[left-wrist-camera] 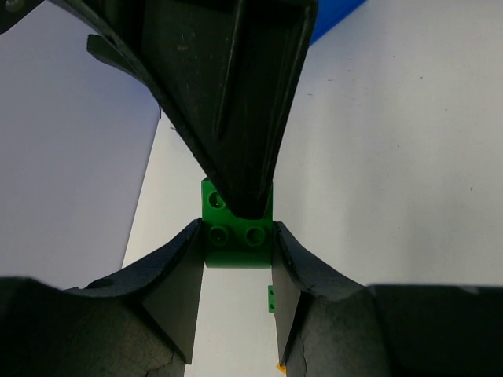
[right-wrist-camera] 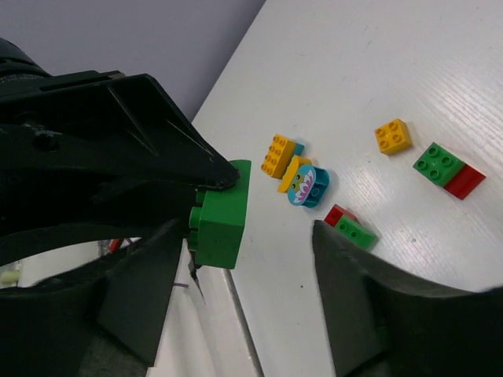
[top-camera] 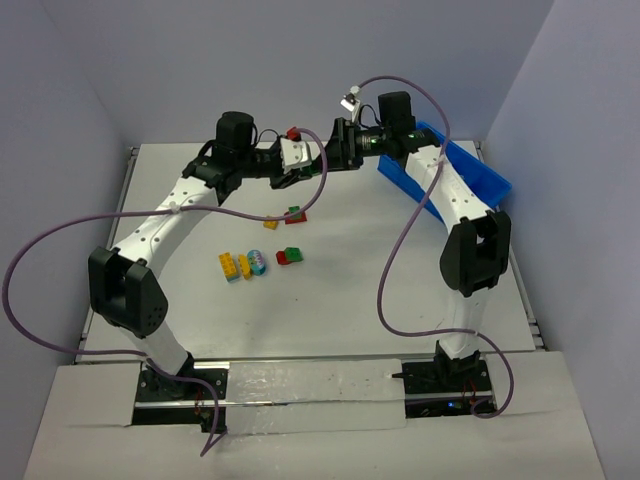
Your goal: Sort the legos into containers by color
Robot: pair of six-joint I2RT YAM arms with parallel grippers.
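Found left gripper [left-wrist-camera: 236, 229] clenched on a green brick [left-wrist-camera: 236, 253], one pad pressing each side, at centre of the left wrist view. Noted the same brick held clear of the table [top-camera: 340, 320], at upper centre of the top view, between the two arms. Saw right gripper [right-wrist-camera: 247, 228] released, jaws standing apart around the brick: left-of-frame finger just beside or touching it (cannot tell which), right-of-frame finger well clear. Saw one dark right finger tip touching the studded face from above in the left wrist view. Spotted a red piece [top-camera: 292, 132] just above the meeting grippers in the top view; cannot tell whether joined to the green brick. Logged blue bin [top-camera: 478, 178] at upper right of the top view, partly hidden behind the right arm; cannot make out dividers or contents. Counted loose legos on the table at centre left of the top view, well apart from the bin: orange brick [top-camera: 271, 224], green-and-red pair [top-camera: 296, 213], red-and-green pair [top-camera: 290, 255], yellow-and-blue pair [top-camera: 230, 265], yellow-and-light-blue pair [top-camera: 255, 263].
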